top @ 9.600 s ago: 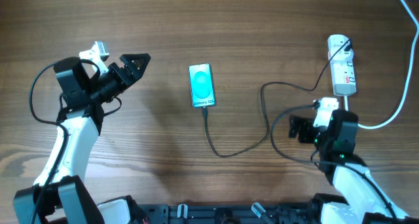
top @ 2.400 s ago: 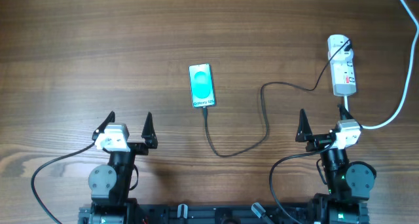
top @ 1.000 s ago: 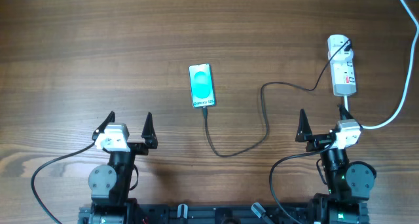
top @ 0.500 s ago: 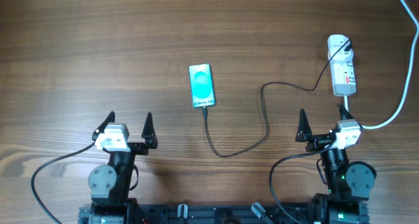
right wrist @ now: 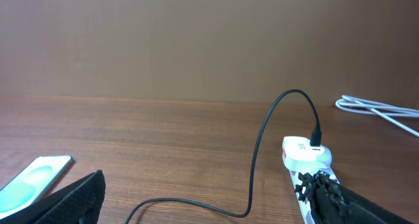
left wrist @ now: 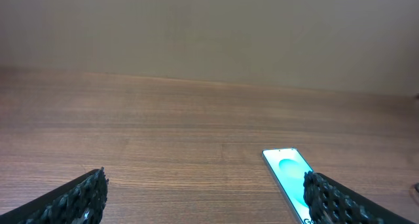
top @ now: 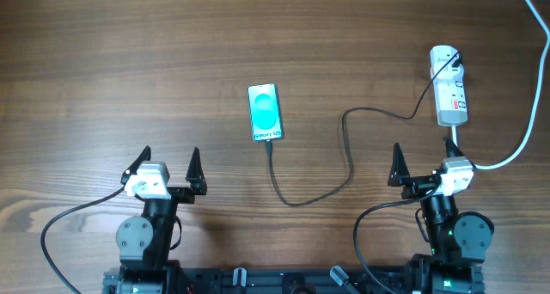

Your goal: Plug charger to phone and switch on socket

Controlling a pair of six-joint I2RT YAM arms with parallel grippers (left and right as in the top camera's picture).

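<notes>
The phone (top: 265, 113) lies flat mid-table, cyan screen up; it also shows in the left wrist view (left wrist: 291, 182) and the right wrist view (right wrist: 29, 181). The charger, a thin black cable (top: 347, 152), runs from the phone's near end in a loop to its plug at the far end of the white socket strip (top: 449, 86), also in the right wrist view (right wrist: 302, 155). My left gripper (top: 168, 167) is open and empty near the front edge, left of the phone. My right gripper (top: 423, 165) is open and empty just in front of the socket.
A thick white cable (top: 525, 79) runs from the far right corner down to the socket's near end; it shows in the right wrist view (right wrist: 380, 112). Bare wooden table (top: 129, 70) on the left.
Both arms have drawn back from the table to the front edge since the oldest frame. Nothing has moved in the last seconds.
</notes>
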